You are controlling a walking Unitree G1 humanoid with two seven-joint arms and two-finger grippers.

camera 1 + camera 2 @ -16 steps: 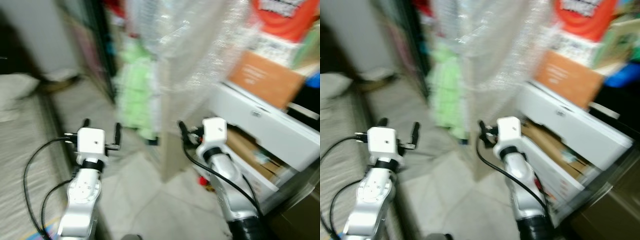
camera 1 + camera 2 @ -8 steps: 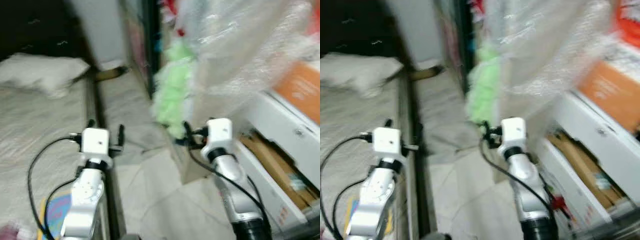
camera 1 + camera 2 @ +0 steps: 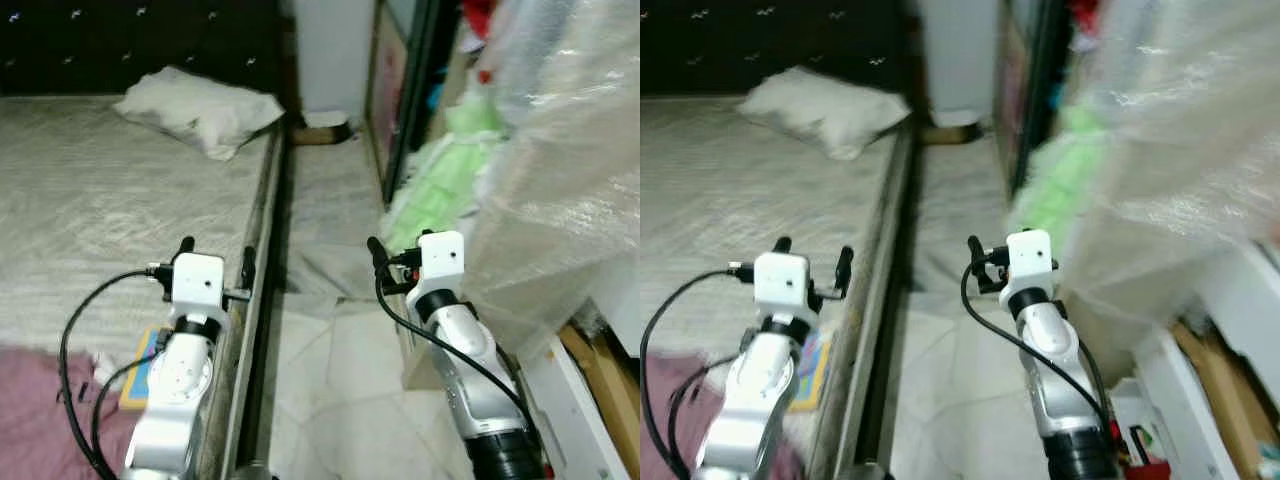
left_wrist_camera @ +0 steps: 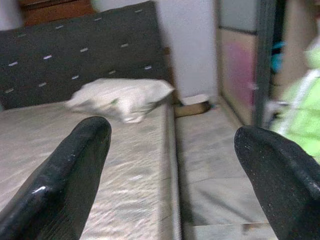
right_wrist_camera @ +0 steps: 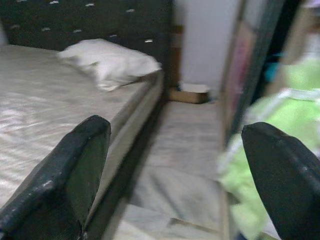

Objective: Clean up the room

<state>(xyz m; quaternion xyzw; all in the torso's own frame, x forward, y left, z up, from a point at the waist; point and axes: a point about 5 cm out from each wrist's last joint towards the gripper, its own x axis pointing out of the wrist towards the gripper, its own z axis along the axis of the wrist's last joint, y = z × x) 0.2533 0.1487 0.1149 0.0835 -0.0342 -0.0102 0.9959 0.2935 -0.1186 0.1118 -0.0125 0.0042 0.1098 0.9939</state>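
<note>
A bed (image 3: 90,200) with a bare beige mattress lies to my left, with a white pillow (image 3: 200,105) by its dark headboard. A purple cloth (image 3: 35,400) and a flat colourful item (image 3: 145,362) lie on the mattress's near part. A light green cloth hangs at the right. My left gripper (image 3: 217,250) hovers open over the bed's edge, empty. Over the tiled aisle, my right gripper (image 3: 395,255) is held open and empty too. Both wrist views look along the wide-apart fingers (image 4: 65,170) (image 5: 65,170) toward the pillow.
A narrow tiled aisle (image 3: 330,330) runs between the bed frame and a dark-framed sliding door (image 3: 400,80). A big bubble-wrapped bulk (image 3: 560,180) crowds the right side, with a white box (image 3: 590,400) under it. A low brown box (image 3: 322,130) sits at the aisle's far end.
The whole view has swung left: the bed and pillow have come into sight and the boxes have slid off to the right. Both arms keep the same pose, grippers open.
</note>
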